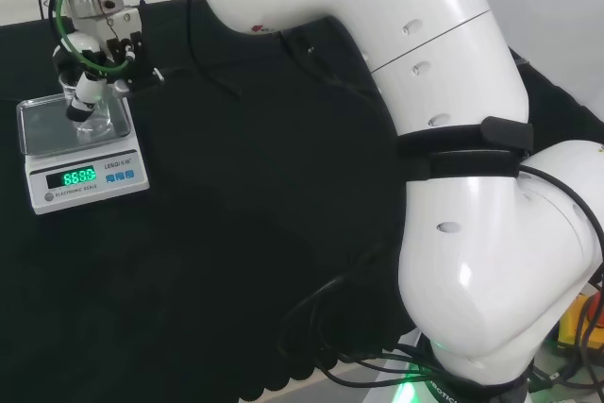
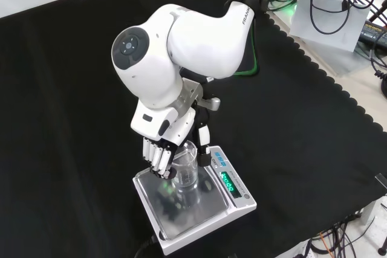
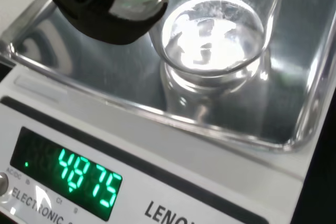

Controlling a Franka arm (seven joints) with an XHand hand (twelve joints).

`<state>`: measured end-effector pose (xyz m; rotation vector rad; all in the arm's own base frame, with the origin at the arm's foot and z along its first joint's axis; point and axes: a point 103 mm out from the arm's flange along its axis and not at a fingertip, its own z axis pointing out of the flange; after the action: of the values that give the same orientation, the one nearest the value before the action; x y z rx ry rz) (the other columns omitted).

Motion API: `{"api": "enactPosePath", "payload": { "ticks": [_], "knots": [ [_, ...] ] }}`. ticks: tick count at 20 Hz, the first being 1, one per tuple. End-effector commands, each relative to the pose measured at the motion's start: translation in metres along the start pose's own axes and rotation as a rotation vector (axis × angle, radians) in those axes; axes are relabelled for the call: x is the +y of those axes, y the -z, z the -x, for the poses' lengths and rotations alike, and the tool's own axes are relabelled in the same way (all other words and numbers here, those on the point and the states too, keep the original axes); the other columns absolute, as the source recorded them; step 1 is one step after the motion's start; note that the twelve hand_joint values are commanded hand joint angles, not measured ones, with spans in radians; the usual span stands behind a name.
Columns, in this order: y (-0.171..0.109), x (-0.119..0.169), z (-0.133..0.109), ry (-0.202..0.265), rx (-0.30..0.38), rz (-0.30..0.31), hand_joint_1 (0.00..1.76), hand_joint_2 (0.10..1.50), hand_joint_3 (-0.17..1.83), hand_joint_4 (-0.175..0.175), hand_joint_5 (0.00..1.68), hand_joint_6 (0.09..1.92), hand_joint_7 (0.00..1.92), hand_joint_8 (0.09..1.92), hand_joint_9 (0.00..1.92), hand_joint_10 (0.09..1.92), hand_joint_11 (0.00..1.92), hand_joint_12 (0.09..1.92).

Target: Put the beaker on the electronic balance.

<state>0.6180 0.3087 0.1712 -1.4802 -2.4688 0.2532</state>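
On the scale's steel pan (image 2: 181,222) | clear beaker (image 2: 185,172) stands upright | hand (image 2: 162,149) curled around its upper part | green display (image 2: 228,181) lit

Arm bent over the scale in front view, wrist angled down. Hand (image 2: 162,143) hangs below it, fingers (image 2: 158,160) pointing down and curled round the beaker (image 2: 185,167), thumb opposite.
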Motion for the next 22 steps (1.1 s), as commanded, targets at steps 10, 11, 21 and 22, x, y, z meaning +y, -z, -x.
{"api": "enactPosePath", "payload": {
  "ticks": [10, 11, 21, 22],
  "knots": [
    [0.006, -0.015, -0.001, 0.033, 0.026, 0.061, 0.75, 0.59, 0.3, 0.09, 0.0, 0.09, 0.0, 0.62, 0.17, 0.92, 0.0, 1.5],
    [0.008, -0.017, 0.0, 0.033, 0.03, 0.07, 0.74, 0.6, 0.27, 0.093, 0.0, 0.09, 0.0, 0.55, 0.14, 0.93, 0.0, 1.48],
    [0.02, -0.033, 0.013, 0.006, 0.04, 0.092, 0.69, 0.63, 0.17, 0.102, 0.0, 0.09, 0.0, 0.38, 0.07, 0.94, 0.0, 1.43],
    [0.021, -0.034, 0.013, 0.006, 0.04, 0.094, 0.68, 0.63, 0.16, 0.102, 0.0, 0.09, 0.0, 0.37, 0.07, 0.94, 0.0, 1.43]
  ]
}}
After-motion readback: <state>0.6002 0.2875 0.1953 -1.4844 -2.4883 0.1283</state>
